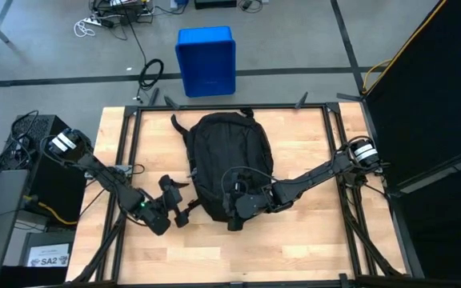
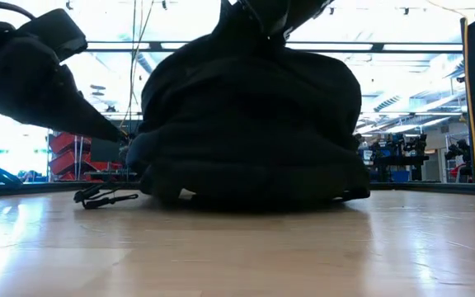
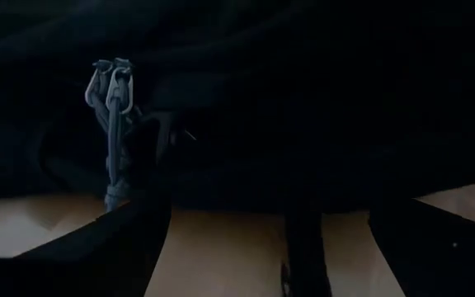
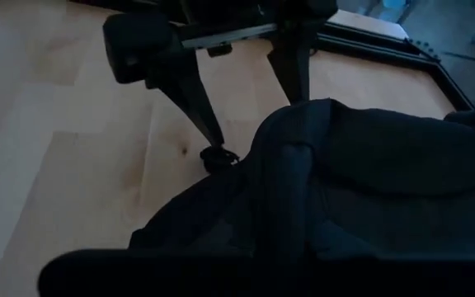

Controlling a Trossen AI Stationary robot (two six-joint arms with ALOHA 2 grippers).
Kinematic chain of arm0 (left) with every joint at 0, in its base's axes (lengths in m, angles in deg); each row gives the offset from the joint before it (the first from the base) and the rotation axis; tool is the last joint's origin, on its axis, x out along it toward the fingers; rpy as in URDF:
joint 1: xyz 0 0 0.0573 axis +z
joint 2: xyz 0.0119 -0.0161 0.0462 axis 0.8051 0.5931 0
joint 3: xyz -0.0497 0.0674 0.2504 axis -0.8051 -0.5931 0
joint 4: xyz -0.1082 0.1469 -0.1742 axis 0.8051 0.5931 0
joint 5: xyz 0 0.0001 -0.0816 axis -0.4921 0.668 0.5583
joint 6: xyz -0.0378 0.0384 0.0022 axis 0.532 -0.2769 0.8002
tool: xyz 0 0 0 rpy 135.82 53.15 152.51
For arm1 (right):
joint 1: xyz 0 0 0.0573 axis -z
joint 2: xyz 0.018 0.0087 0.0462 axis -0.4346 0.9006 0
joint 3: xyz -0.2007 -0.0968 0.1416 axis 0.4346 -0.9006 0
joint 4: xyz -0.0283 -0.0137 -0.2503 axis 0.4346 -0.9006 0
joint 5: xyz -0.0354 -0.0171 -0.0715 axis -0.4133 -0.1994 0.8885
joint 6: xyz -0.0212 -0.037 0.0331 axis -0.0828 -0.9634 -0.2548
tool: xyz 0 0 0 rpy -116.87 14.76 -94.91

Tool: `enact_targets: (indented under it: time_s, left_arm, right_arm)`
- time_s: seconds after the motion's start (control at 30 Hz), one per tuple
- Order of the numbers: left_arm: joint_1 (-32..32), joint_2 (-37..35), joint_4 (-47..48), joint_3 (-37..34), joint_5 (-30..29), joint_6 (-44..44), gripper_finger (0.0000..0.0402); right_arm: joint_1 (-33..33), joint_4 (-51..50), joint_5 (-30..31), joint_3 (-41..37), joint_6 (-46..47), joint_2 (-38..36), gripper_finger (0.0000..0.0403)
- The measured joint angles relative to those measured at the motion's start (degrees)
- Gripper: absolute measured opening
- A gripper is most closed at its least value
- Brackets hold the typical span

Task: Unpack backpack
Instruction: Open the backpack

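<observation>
The black backpack [image 1: 226,164] lies flat across the middle of the table, rounded top toward the far edge. My right gripper [image 1: 238,206] reaches in from the right and is shut on the fabric at the backpack's near end, which stands up in a ridge [image 4: 291,165]. My left gripper [image 1: 181,200] stands open and low at the backpack's near left corner. Its fingers [image 4: 200,107] spread just off that corner. Two zipper pulls on a grey cord [image 3: 110,99] hang just beyond one of its fingers. My right gripper is shut on a raised fold of the backpack's fabric [image 4: 291,198] at its near end, coming in slanting down from the right. The gripper's own body hides the place of contact. The fold stands up above the rest of the backpack, whose body stays on the table. My left gripper has one fingertip [image 4: 213,142] right beside the zipper pull [image 4: 219,157]; whether it touches it I cannot tell.
A loose strap end with a buckle [image 2: 105,196] lies on the table at the backpack's left. Dark metal rails [image 1: 130,144] run along the table's left, right and far sides. A blue bin [image 1: 206,60] stands on the floor beyond the far edge. Bare wood [image 1: 230,256] lies near the front.
</observation>
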Motion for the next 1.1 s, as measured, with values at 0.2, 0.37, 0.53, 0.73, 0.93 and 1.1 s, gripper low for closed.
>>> enact_targets:
  time_s: [0.2, 0.37, 0.53, 0.73, 0.93, 1.1]
  left_arm:
    - [0.9, 0.0, -1.4, -1.3, 0.7, -0.2, 0.0374]
    - [0.9, 0.0, -4.0, -1.4, 1.1, -2.8, 0.0374]
    - [0.9, 0.0, -8.0, -1.4, 0.8, -7.6, 0.0374]
    - [1.0, 0.0, -14.3, -1.4, 0.5, -15.3, 0.0374]
    - [1.0, 0.0, -17.5, -1.4, -1.5, -20.9, 0.0374]
    - [1.2, 0.0, -17.3, -1.4, -2.0, -21.9, 0.0374]
  right_arm:
    - [-1.2, 4.4, 0.2, 0.0, -3.3, 0.0, 0.0000]
    - [-1.6, 5.0, 0.8, 0.0, -4.5, 0.0, 0.0000]
    - [-1.6, 5.2, 1.5, 0.0, -4.5, 0.0, 0.0000]
    - [-1.6, 4.2, 0.6, 0.0, -4.5, 0.0, 0.0000]
    - [-1.5, 3.0, -3.0, 0.0, -4.5, -0.1, 0.0000]
    - [-1.6, 1.3, -4.3, 0.1, -5.1, -0.1, 0.0000]
